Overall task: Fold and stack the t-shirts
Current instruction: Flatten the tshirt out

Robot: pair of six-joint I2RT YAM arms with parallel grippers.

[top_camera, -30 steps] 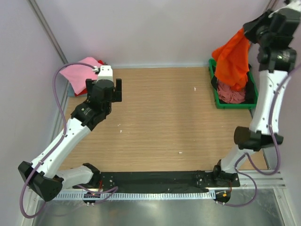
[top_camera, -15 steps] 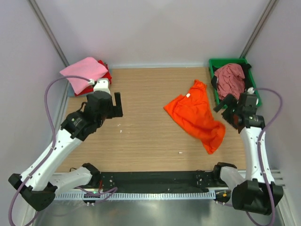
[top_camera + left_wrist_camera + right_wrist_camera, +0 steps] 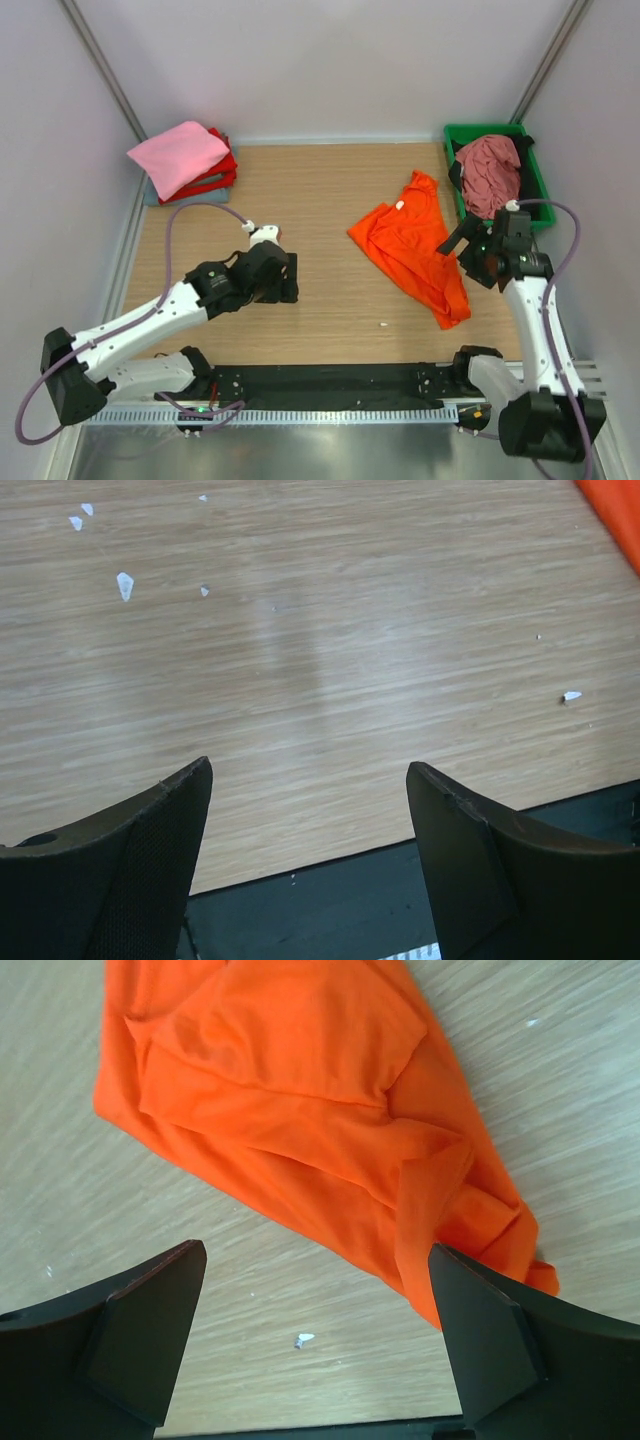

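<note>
Right end effector [image 3: 312, 1285] spread above crumpled orange t-shirt [image 3: 290, 1090], right of centre; left end effector [image 3: 308, 780] spread over counter [image 3: 300, 600].

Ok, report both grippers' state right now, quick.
Left gripper: open, empty, over the table.
Right gripper: open, holding nothing, above the orange t-shirt.

- No text, brand, number or sign can be read in any of the views.
- The orange t-shirt [image 3: 415, 250] has a small white patch [image 3: 398, 204] at its collar, too small to read.
</note>
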